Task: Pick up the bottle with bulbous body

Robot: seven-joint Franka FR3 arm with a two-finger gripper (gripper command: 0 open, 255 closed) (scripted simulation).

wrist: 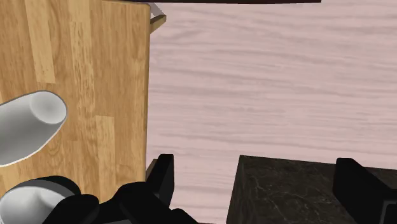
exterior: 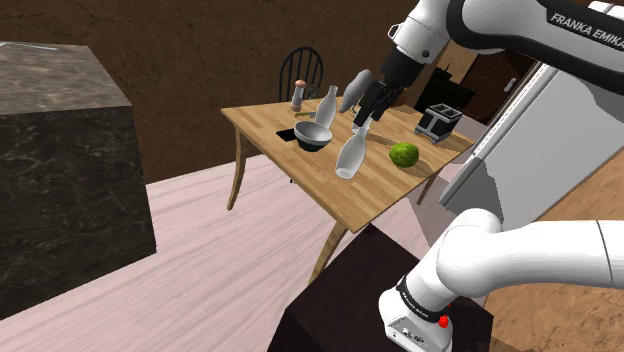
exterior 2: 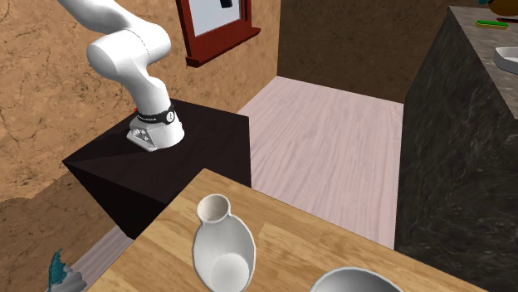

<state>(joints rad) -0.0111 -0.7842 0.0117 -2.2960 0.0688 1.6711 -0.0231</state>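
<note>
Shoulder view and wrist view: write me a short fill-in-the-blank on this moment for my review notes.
1. The green fruit lies on the wooden ___.
2. In the wrist view the claw is ___, with nothing between its fingers.
3. Beside the dark bowl, the white bottle nearest the claw is ___, not tilted.
Missing words: table; open; upright.

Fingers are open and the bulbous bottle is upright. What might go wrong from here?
1. The bulbous bottle stands upright near the edge of the table, and the open gripper does not clasp it. It may tip or drop to the floor.
2. Closing in again could nudge the bowl or the lime beside it.
</note>
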